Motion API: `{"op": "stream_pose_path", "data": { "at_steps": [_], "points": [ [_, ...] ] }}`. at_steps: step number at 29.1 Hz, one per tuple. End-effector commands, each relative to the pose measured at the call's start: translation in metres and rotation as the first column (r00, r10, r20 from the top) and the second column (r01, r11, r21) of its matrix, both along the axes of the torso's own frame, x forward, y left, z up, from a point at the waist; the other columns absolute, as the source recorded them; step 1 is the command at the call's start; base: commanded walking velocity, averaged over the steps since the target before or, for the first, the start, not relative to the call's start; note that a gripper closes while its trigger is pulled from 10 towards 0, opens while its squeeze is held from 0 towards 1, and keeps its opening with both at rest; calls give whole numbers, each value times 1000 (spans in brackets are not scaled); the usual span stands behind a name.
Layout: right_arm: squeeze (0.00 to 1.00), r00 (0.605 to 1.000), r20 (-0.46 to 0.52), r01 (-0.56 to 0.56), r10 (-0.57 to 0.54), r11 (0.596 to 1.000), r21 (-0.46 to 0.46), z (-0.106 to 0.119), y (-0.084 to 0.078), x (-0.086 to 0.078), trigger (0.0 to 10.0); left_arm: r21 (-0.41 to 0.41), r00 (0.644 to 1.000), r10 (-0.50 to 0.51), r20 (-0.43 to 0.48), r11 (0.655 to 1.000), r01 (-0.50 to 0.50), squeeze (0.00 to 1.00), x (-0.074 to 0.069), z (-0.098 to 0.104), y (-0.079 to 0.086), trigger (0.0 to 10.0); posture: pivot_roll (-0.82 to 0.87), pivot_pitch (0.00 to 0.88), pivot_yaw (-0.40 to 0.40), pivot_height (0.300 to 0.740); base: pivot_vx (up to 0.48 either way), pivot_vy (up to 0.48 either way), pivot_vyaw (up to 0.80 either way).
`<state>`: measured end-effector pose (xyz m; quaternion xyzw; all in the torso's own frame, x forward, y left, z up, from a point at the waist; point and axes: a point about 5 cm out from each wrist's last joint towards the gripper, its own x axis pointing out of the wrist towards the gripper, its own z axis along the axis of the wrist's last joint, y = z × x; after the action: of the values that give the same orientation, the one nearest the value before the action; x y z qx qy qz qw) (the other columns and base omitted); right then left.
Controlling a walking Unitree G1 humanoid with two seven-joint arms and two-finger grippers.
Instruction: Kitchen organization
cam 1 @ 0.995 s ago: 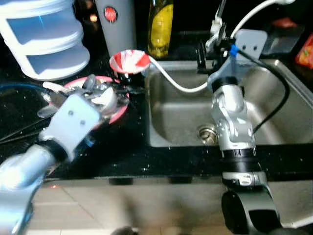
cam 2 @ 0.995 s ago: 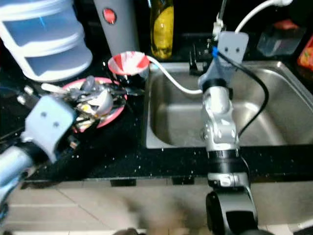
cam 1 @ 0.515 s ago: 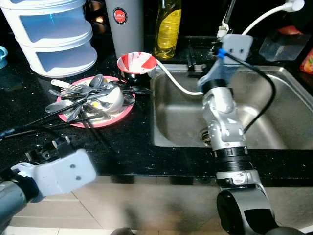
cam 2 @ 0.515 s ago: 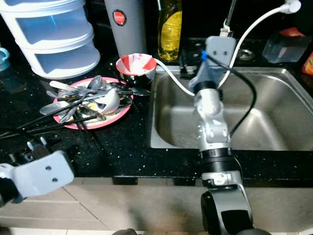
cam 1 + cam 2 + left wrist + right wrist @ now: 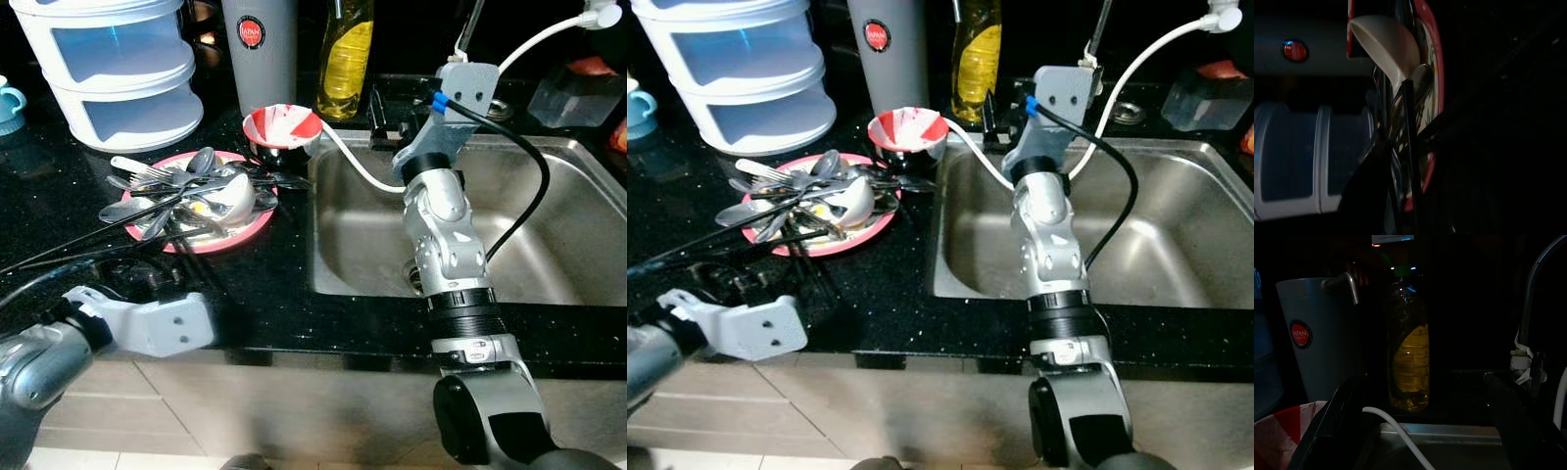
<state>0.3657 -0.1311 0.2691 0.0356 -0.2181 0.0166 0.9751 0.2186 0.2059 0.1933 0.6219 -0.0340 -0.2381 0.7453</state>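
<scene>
Holding nothing, right gripper [image 5: 1415,431] spread wide | left gripper: cannot tell | one pink plate [image 5: 240,225], one bowl [image 5: 282,129]

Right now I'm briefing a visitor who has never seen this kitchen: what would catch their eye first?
Probably the pink plate heaped with spoons, forks and chopsticks on the black counter, left of the steel sink. Next, the right gripper, open, reaching over the sink toward the yellow bottle. The left gripper sits low at the counter's front edge.
</scene>
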Motion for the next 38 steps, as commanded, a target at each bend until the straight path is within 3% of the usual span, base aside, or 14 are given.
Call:
{"op": "stream_pose_path", "data": {
  "at_steps": [1,2,11,18,19,20,21,24,26,29,32,35,37,38],
  "points": [
    [0,1000,12,27,-27,1000,12,0,-6,-2,10000,-8,994,-21,-103,1000,21,0,-2,-27,-1,941,170,0,2,740,0,0,0],
    [0,999,13,30,-30,999,12,0,-7,-3,10000,-17,995,-26,-99,1000,25,0,-2,-26,-1,0,170,0,2,740,0,0,0],
    [0,1000,6,29,-29,999,23,-2,-6,-3,10000,-60,999,-52,-16,997,51,0,2,-17,-1,0,181,0,6,740,0,0,0],
    [0,1000,3,10,-10,1000,27,-2,0,-1,10000,-83,981,-77,180,992,93,0,14,7,-7,0,191,0,3,740,0,0,0],
    [0,1000,3,8,-8,1000,28,-2,1,-1,10000,-89,973,-80,216,991,102,0,16,13,-9,4824,204,0,-7,740,0,0,0],
    [0,1000,3,7,-7,1000,28,-2,1,-1,10000,-94,970,-80,228,990,104,0,18,15,-9,4824,204,0,-7,740,0,0,0],
    [0,1000,3,5,-5,1000,29,-2,2,-1,10000,-105,966,-78,248,989,107,0,22,18,-10,10000,201,0,-6,740,0,0,0],
    [0,1000,4,5,-5,1000,30,-1,2,-1,10000,-124,960,-79,269,986,116,0,26,21,-12,10000,201,0,-6,740,0,0,0],
    [0,1000,5,8,-9,999,32,-1,2,-1,10000,-210,949,-82,305,966,150,0,38,33,-22,10000,192,0,-2,740,0,0,0],
    [0,1000,7,11,-11,999,32,-1,1,-1,10000,-259,947,-78,313,952,164,0,44,39,-27,10000,185,0,1,740,0,0,0],
    [0,1000,14,23,-24,999,31,1,-2,-2,10000,-398,957,-91,275,895,199,0,59,54,-40,10000,159,0,14,740,0,0,0],
    [0,999,16,30,-30,999,31,1,-3,-2,10000,-434,962,-107,250,876,210,0,63,57,-44,10000,159,0,14,740,0,0,0],
    [0,998,24,49,-50,998,30,3,-8,-3,10000,-502,966,-154,206,831,239,0,69,64,-55,10000,136,0,30,740,0,0,0],
    [0,998,24,49,-50,998,30,3,-8,-3,10000,-502,966,-154,206,831,239,0,69,64,-55,10000,136,0,30,740,0,0,0]
  ]
}}
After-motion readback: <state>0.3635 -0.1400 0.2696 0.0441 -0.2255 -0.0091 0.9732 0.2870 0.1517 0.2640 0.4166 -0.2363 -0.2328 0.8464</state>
